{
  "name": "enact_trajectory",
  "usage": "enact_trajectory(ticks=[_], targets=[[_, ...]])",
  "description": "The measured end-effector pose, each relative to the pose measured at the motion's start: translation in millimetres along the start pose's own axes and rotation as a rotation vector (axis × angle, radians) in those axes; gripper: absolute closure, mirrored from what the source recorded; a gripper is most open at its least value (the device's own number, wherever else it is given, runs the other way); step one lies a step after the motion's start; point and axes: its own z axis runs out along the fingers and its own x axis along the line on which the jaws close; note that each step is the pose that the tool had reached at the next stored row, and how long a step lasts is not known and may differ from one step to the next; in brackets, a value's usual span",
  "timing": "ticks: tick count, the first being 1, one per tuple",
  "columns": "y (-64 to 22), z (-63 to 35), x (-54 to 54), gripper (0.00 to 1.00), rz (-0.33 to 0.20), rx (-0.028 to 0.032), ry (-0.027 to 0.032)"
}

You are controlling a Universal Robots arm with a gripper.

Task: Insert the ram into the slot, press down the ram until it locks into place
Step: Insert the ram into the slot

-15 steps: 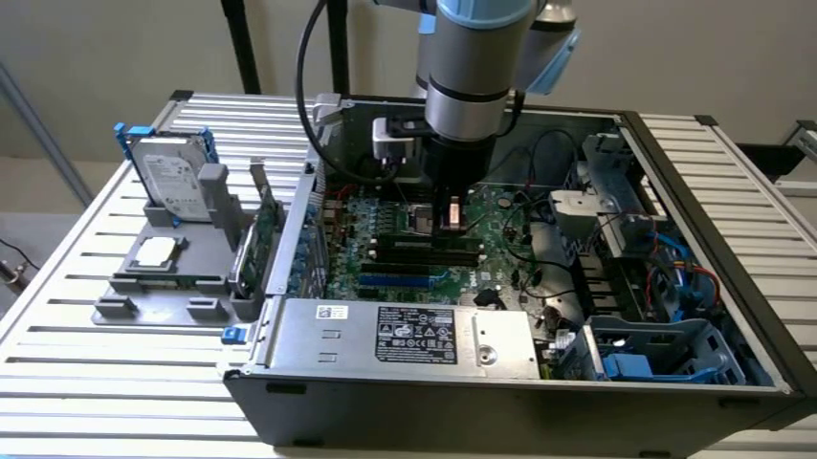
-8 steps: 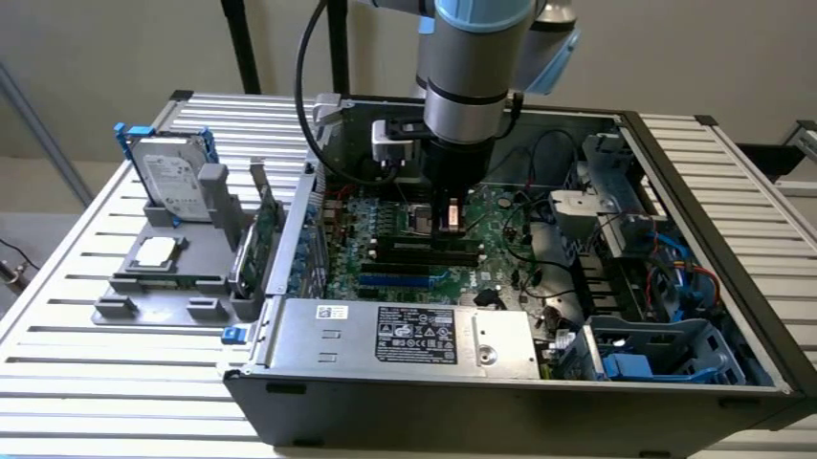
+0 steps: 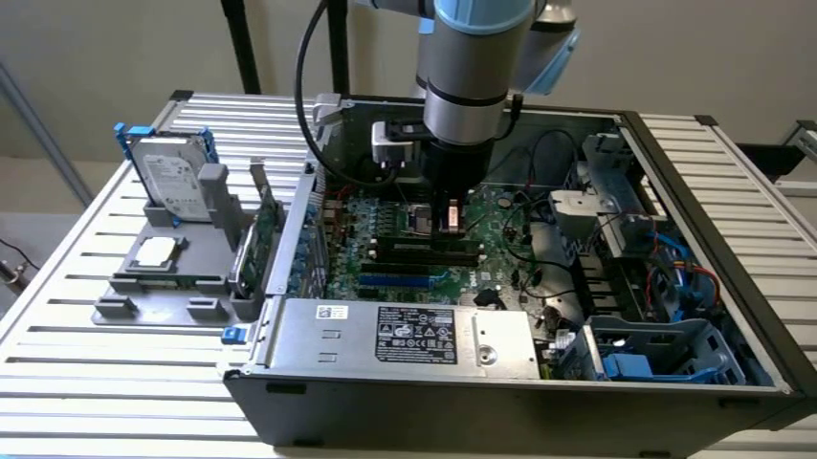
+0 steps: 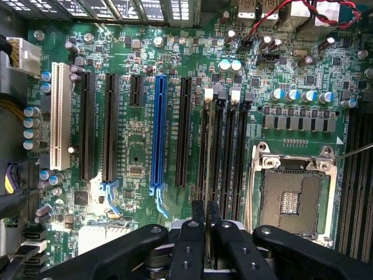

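My gripper (image 4: 206, 205) hangs low over the motherboard (image 4: 134, 146), its two black fingers (image 4: 198, 233) pressed together and shut. Their tips sit directly above the black memory slots (image 4: 224, 146), which run in parallel beside the square metal processor socket (image 4: 291, 201). The ram (image 4: 211, 149) shows as a thin strip seen edge-on, seated along the slot under the fingertips and hard to tell from the slot walls. Small white end clips (image 4: 208, 93) mark the slots' far ends. In the exterior view the gripper (image 3: 450, 222) reaches down into the open case above the dark slots (image 3: 422, 251).
A blue socket (image 4: 158, 131) and black card sockets (image 4: 109, 125) lie beside the memory slots. On the exterior view's left, a grey fixture (image 3: 160, 287) holds a hard drive (image 3: 172, 182) and an upright green card (image 3: 264, 239). A power supply (image 3: 402, 335) fills the case's near side, and cables (image 3: 549, 191) run behind it.
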Motion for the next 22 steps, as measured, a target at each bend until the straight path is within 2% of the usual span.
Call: enact_trajectory(ticks=[13, 22], targets=[[1.1, 2.6, 0.7, 0.87, 0.000, 0.0055, 0.0002], [1.5, 2.8, 0.7, 0.87, 0.000, 0.0065, 0.0065]])
